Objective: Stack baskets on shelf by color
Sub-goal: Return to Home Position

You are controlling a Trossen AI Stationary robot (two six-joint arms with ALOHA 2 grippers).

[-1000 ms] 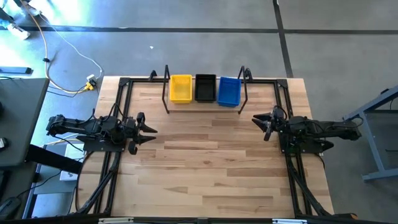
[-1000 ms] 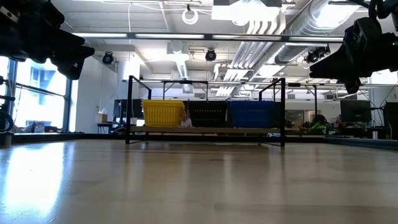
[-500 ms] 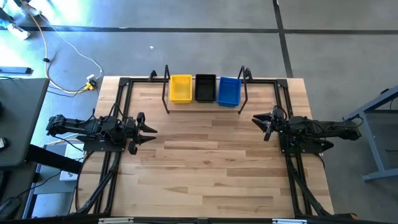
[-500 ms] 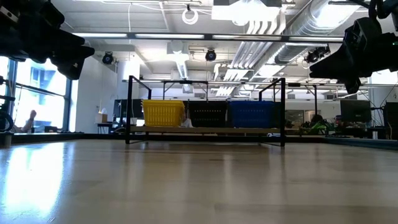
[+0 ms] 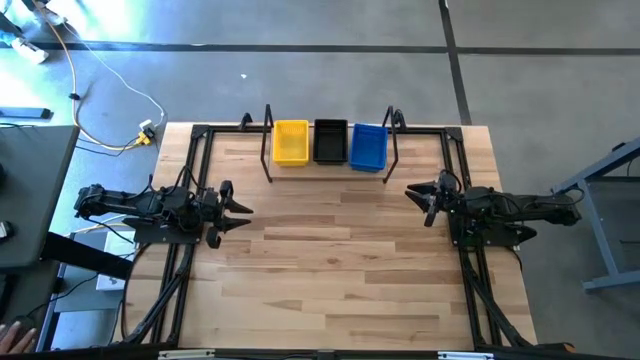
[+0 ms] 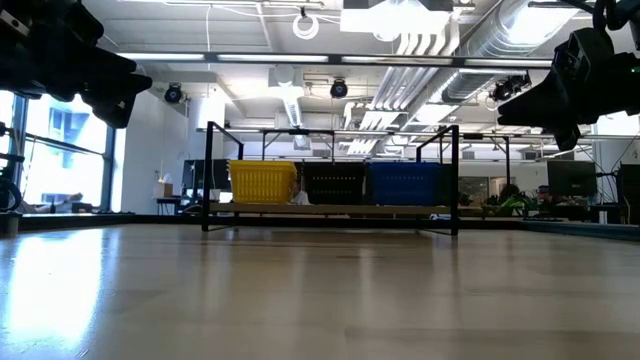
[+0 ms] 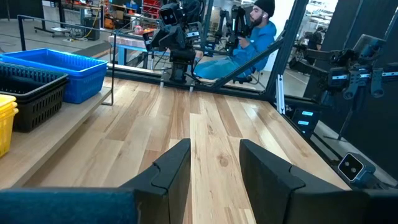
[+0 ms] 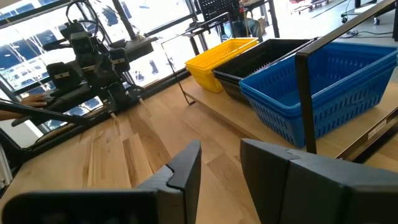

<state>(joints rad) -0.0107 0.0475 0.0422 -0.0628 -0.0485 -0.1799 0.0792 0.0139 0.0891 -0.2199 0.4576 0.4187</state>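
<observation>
Stacked by colour on the shelf [image 6: 330, 209] at the table's [image 5: 330, 270] far edge: yellow baskets [image 5: 291, 142], black baskets [image 5: 330, 141], blue baskets [image 5: 368, 146]. Left gripper [image 5: 238, 210] and right gripper [image 5: 418, 192] spread, empty, well apart from shelf; right slightly nearer.

Between left gripper [image 5: 243, 211] and right gripper [image 5: 413, 192], facing each other: broad light-wood slatted tabletop [image 5: 330, 260], free passage. Diagonally ahead of both, at far edge: narrow wood shelf with black wire loop ends [image 5: 268, 150], filled by yellow perforated plastic basket stack [image 5: 291, 142], black basket stack [image 5: 330, 141], blue basket stack [image 5: 368, 147], side by side.
</observation>
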